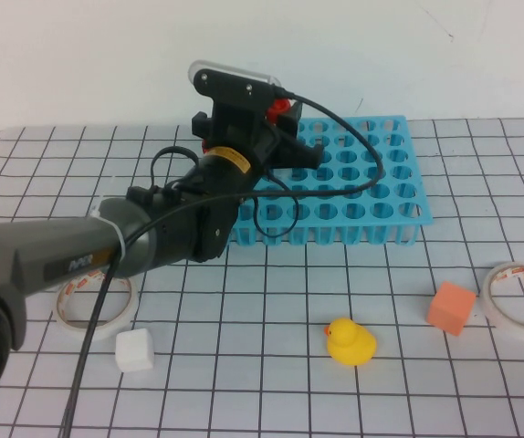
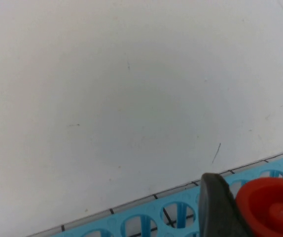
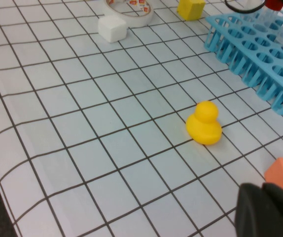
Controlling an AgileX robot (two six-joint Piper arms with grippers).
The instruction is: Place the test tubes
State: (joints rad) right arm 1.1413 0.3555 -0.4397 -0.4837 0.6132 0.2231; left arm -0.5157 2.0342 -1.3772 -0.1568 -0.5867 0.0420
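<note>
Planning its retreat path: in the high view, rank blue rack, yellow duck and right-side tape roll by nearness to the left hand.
1. Blue rack, directly under the left hand holding the test tube.
2. Yellow duck, front centre.
3. Tape roll, far right edge.
The right hand, shut, is parked outside the high view.

A white desk point(image 1: 271, 383) ruled with a black grid runs back to a plain white wall point(image 1: 107, 55). A yellow rubber duck point(image 1: 351, 342) sits near the front middle. To its right lies an orange block point(image 1: 450, 307), just beside a roll of tape point(image 1: 518, 272) at the desk's right edge. On the left, a white cube point(image 1: 135, 350) rests just beside a second, partly hidden tape roll point(image 1: 93, 328). The right wrist view shows a small yellow block point(image 3: 191, 8) near that roll.
</note>
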